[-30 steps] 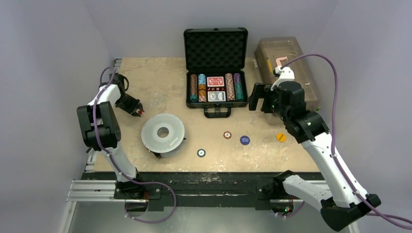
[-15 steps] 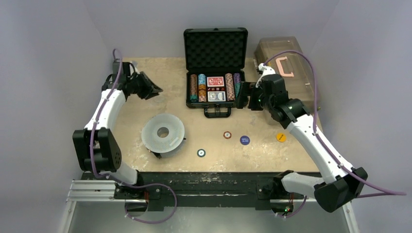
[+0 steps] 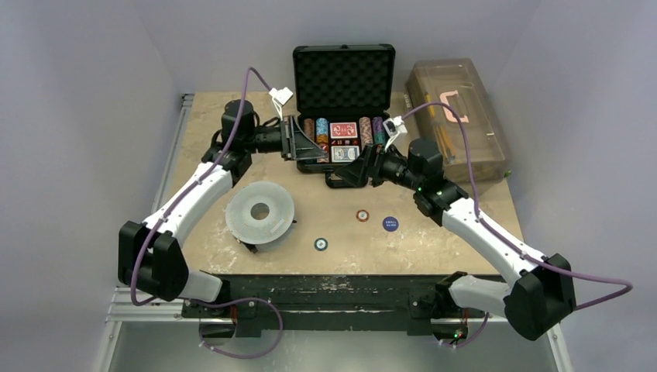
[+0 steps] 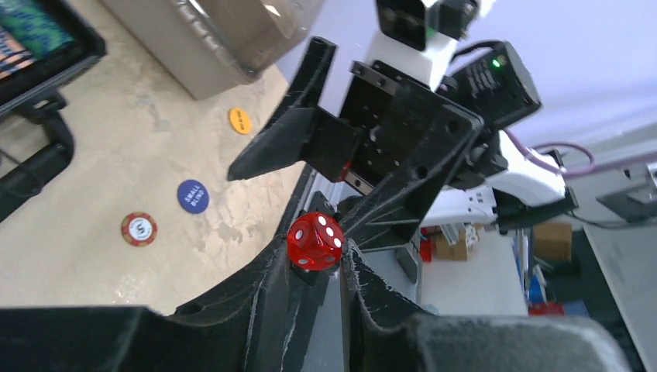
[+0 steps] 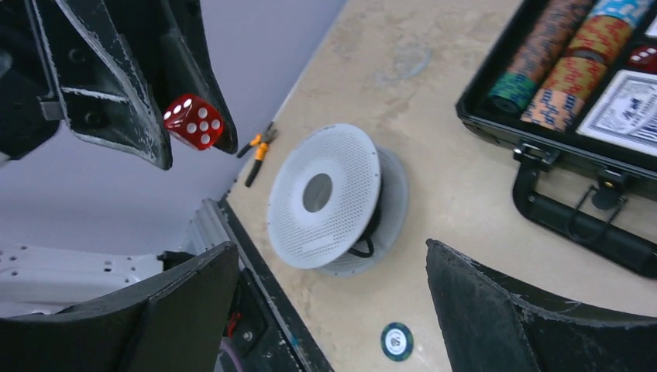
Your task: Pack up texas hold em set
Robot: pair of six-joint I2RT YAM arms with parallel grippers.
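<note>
The black briefcase (image 3: 343, 116) stands open at the back centre, with rows of chips (image 5: 554, 58) and two card decks, one red, inside. My left gripper (image 4: 318, 252) is shut on a red die (image 4: 314, 240) and holds it in the air by the case's front left corner (image 3: 308, 147). The die also shows in the right wrist view (image 5: 193, 121). My right gripper (image 5: 331, 256) is open and empty, facing the left one above the case's handle (image 3: 346, 179). Round buttons lie on the table: red-white (image 3: 362, 215), blue (image 3: 390, 224), dark green (image 3: 321, 244) and orange (image 4: 240, 120).
The grey-white disc (image 3: 259, 211) sits at the left front. The translucent brown toolbox (image 3: 457, 116) stands at the back right. Small pliers (image 5: 259, 147) lie near the table's left edge.
Both arms have swung inward to the case's front. The left gripper came from the table's left side with the die. The right gripper moved left and now faces it.
</note>
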